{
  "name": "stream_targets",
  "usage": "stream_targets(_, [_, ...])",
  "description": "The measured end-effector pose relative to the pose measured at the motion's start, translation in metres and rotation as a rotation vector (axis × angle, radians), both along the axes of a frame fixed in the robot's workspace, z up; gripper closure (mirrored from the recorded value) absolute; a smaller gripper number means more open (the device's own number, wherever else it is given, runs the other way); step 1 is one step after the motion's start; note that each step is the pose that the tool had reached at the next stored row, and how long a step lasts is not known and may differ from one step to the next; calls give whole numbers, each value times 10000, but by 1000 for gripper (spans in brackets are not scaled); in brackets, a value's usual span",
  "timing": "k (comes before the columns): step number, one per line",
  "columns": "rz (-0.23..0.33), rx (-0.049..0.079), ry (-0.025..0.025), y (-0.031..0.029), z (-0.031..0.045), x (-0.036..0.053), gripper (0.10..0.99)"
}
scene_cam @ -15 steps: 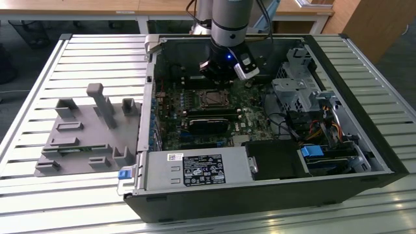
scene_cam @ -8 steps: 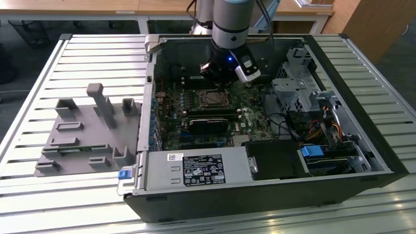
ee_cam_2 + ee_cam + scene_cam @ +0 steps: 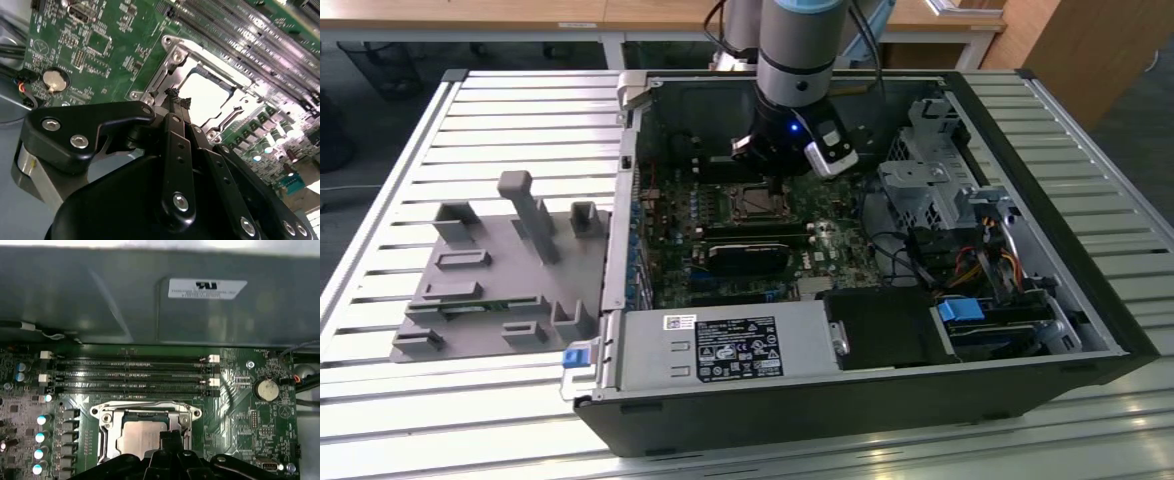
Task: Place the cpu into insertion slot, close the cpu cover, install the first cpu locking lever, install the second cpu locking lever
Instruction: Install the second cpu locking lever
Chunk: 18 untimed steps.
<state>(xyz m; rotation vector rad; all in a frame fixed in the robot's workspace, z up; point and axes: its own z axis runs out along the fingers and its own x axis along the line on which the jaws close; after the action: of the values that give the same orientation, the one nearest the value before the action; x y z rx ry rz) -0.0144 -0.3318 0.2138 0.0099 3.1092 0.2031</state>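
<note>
Note that the insertion slot (image 3: 145,435) sits on the green board (image 3: 240,405) beside the memory slots; the cpu (image 3: 142,440) lies seated inside, framed by the cpu cover (image 3: 145,409). Your hand (image 3: 175,97) (fingertips pressed together, holding nothing) hovers directly above.

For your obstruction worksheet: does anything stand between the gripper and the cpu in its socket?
Nothing visible does. In the first wrist view the gripper sits right over the cpu, which lies in the insertion slot under the cpu cover.
</note>
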Motion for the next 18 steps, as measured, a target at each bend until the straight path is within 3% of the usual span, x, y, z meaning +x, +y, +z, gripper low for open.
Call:
stream_targets(5, [-1,-2,5,-13,12,0,980])
stream_targets(12, [-1,12,20,-15,150,0,980])
stream_targets(18, [-2,55,26,-134,151,-1,980])
